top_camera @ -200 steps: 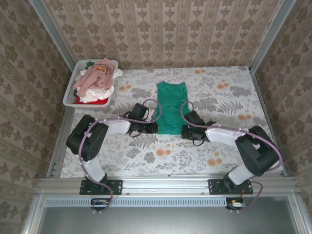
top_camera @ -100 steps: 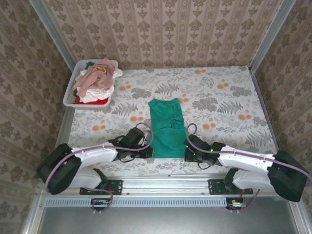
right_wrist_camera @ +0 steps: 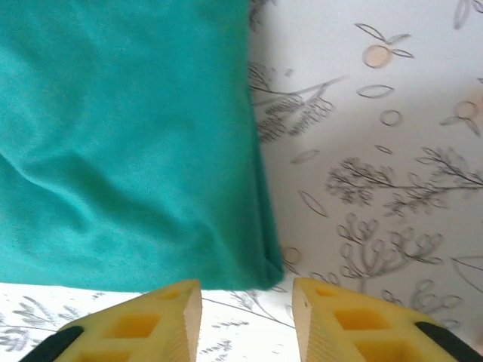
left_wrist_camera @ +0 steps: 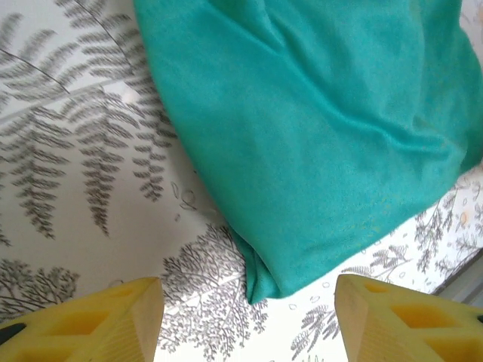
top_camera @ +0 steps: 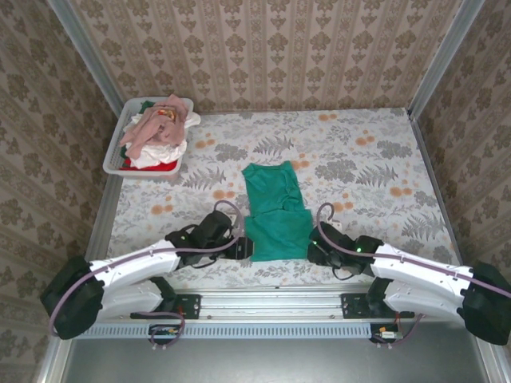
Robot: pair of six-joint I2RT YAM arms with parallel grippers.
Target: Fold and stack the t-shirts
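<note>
Since a second ago the teal t-shirt (top_camera: 275, 211) has been dragged from mid-frame down toward the lower edge of the table (top_camera: 375, 175). Its bottom hem now spreads wider than it did half a second ago. Both arms have folded lower.

The left gripper (top_camera: 239, 247) sits at the shirt's lower left corner. In the left wrist view its yellow fingers (left_wrist_camera: 113, 317) are spread wide, and the cloth corner (left_wrist_camera: 317, 136) lies loose on the table ahead of them, unclamped. The right gripper (top_camera: 313, 251) sits at the lower right corner. Its blocky yellow fingers (right_wrist_camera: 158, 317) stand apart with a narrower gap, and the shirt's folded edge (right_wrist_camera: 128, 143) lies just beyond the tips, untouched.

The shirt is soft, matte knit with shallow diagonal creases and a doubled, rounded fold at each lower corner. The table has a smooth white surface printed with grey ferns and orange blossoms. At the upper left, a white rectangular tub (top_camera: 112, 159) holds a crumpled pile of shirts (top_camera: 160, 132) in pink, white and red.
</note>
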